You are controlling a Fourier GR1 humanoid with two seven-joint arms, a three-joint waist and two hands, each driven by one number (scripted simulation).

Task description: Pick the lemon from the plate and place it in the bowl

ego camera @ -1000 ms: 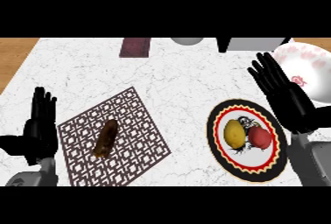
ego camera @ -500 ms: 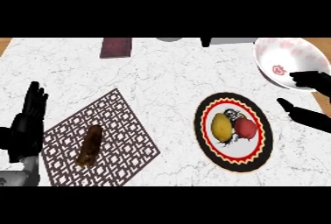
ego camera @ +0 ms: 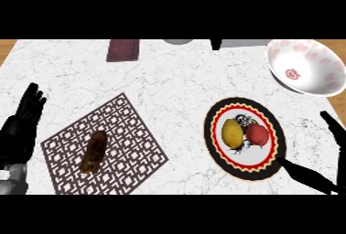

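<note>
A yellow lemon (ego camera: 232,133) lies on a round plate (ego camera: 229,164) with a black, red and yellow rim, right of centre. A red fruit (ego camera: 257,135) touches the lemon's right side on the same plate. The white bowl (ego camera: 305,66) with pink marks sits at the far right, beyond the plate. My right hand (ego camera: 305,175) shows at the lower right edge, open, its thumb lying at the plate's near right rim and a finger (ego camera: 333,126) rising to the plate's right. My left hand (ego camera: 21,128) rests open at the left edge, fingers up.
A dark lattice mat (ego camera: 105,147) lies left of centre with a brown oblong item (ego camera: 94,151) on it. A maroon card (ego camera: 123,50) and grey objects (ego camera: 238,44) sit along the counter's far edge. Wood shows at both far corners.
The view has shifted, so plate, bowl and mat sit further left. My right hand has dropped from beside the bowl to the plate's near right side.
</note>
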